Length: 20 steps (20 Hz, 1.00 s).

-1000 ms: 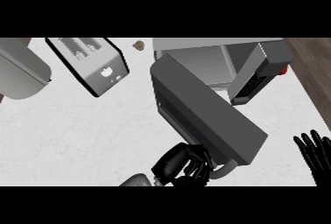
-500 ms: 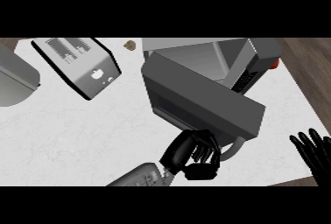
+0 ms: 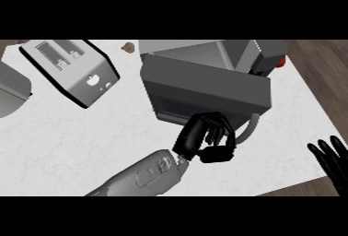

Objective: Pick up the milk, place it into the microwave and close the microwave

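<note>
Door-closing stage of the task: we are pressing our left hand (image 3: 204,138) against the lower edge of the microwave door (image 3: 207,94), close to its pale curved handle (image 3: 250,128), with the fingers curled and nothing visibly held in them. Compared with the views from a second and half a second ago, the door is swinging up toward the microwave (image 3: 217,60), its dark panel now covering much of the opening, and the left hand is travelling forward with it; we are judging from this that the closing push is under way and not yet finished, since a strip of the pale interior (image 3: 194,54) is still showing above the door's top edge. We are not seeing the milk anywhere on the counter (image 3: 81,138); it is presumably inside the cavity behind the door, though the visible strip of interior is showing no carton, so we cannot confirm this. Our right hand (image 3: 332,159) is resting open, fingers up, at the view's right edge, well apart from the microwave. A toaster (image 3: 68,69) is standing to the left of the microwave, with nothing showing in its slots, and part of a grey rounded object (image 3: 12,94) is showing at the left edge.
</note>
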Motion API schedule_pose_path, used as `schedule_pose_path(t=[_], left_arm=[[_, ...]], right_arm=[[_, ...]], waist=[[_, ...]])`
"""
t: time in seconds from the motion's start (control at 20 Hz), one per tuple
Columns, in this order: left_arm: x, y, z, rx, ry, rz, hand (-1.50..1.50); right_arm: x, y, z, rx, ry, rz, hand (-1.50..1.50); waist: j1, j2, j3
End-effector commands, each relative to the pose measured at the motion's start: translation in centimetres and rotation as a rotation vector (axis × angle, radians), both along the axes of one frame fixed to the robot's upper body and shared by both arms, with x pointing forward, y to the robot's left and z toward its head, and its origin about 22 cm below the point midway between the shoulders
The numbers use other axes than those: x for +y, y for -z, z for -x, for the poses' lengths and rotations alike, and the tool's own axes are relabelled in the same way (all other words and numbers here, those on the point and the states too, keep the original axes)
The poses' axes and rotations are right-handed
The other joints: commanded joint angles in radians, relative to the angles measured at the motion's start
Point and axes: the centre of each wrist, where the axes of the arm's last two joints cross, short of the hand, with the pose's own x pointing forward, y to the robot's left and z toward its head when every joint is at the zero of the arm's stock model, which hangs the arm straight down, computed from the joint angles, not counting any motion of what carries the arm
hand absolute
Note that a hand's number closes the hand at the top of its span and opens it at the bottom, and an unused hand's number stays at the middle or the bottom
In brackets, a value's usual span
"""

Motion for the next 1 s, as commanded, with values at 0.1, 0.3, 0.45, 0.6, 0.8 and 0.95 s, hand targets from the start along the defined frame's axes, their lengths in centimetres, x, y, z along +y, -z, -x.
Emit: schedule_pose_path(t=[0.1,0.3,0.45,0.6,0.8,0.95], left_arm=[[-0.6,-2.3,-2.9,-0.027,-0.060,0.044,1.50],[-0.3,-3.1,-4.6,0.002,-0.093,0.072,1.50],[-0.1,-3.1,-5.2,0.013,-0.115,0.087,1.50],[-0.1,-3.7,-6.0,0.010,-0.125,0.113,1.50],[0.5,-3.7,-7.2,0.021,-0.157,0.133,1.50],[0.5,-4.3,-7.7,0.048,-0.164,0.172,1.50]], right_arm=[[0.2,-1.6,-0.5,-0.004,-0.004,0.002,-1.50],[0.0,-2.2,-0.2,-0.003,-0.011,0.014,-1.50],[-0.3,-2.3,-0.3,0.006,-0.007,0.008,-1.50],[-0.5,-2.8,-0.4,-0.007,0.000,0.008,-1.50],[-0.4,-3.1,-0.3,-0.010,-0.001,0.000,-1.50],[-0.4,-3.8,-0.5,-0.028,-0.016,0.001,-1.50]], waist=[[-0.014,0.013,-0.001],[-0.025,0.017,0.000],[-0.031,0.022,0.001],[-0.036,0.025,0.002],[-0.052,0.034,0.002],[-0.059,0.036,0.002]])
